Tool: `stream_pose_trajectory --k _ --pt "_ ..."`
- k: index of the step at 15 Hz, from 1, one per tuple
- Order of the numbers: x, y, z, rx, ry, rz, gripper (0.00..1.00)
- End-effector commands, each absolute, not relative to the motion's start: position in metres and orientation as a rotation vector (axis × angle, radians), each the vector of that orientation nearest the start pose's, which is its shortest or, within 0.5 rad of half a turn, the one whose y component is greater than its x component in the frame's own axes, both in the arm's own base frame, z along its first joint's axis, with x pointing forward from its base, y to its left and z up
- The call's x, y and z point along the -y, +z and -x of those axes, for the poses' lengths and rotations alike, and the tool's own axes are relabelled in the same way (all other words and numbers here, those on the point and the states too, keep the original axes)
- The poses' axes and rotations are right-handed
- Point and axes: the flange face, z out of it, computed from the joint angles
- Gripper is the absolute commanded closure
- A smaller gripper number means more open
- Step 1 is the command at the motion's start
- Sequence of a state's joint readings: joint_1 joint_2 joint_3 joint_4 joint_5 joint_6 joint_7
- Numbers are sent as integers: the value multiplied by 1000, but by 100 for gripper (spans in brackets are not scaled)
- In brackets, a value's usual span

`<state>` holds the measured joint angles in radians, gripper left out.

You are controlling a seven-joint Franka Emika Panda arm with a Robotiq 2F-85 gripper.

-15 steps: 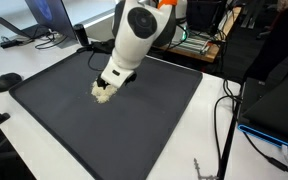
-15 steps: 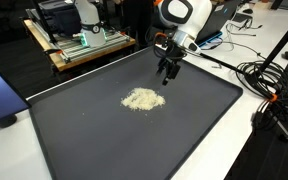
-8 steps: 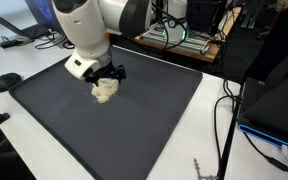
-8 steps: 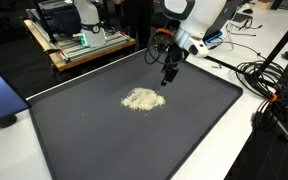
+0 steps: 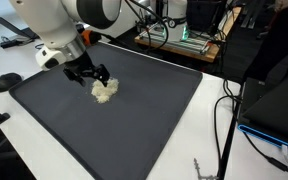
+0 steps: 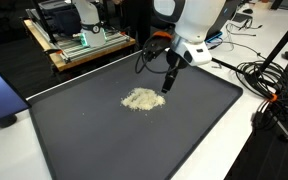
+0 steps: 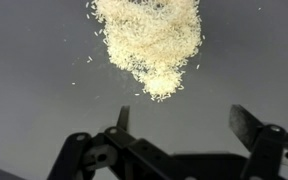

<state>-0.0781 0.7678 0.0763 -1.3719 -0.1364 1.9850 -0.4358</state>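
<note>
A flat dark grey mat (image 6: 74,140) covers the white counter (image 6: 269,160). Near the mat's middle lies a small loose heap of pale grains (image 6: 141,99). Just right of the heap hangs the black pincer (image 6: 168,86), spread wide and holding nothing, low over the mat.

Arm (image 5: 66,22) is reaching out and bending down, wrist (image 6: 187,52) tilting forward. Tool (image 6: 167,88) is pointing downward, jaws standing wide apart, gripping nothing. Both fingers (image 7: 246,122) are showing spread in wrist view.
</note>
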Motion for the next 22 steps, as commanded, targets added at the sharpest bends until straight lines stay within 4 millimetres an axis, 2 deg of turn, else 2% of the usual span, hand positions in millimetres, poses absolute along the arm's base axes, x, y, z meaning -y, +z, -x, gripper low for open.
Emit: stream_pose_trajectory --k 1,6,12,17,22 --pt "55 251 -729 622 210 3049 0" --pt "106 250 -724 447 196 2969 0" --pt "168 240 -706 226 204 2860 0" --pt "218 230 -687 134 89 2683 0" --pt "252 214 -668 100 28 2581 0"
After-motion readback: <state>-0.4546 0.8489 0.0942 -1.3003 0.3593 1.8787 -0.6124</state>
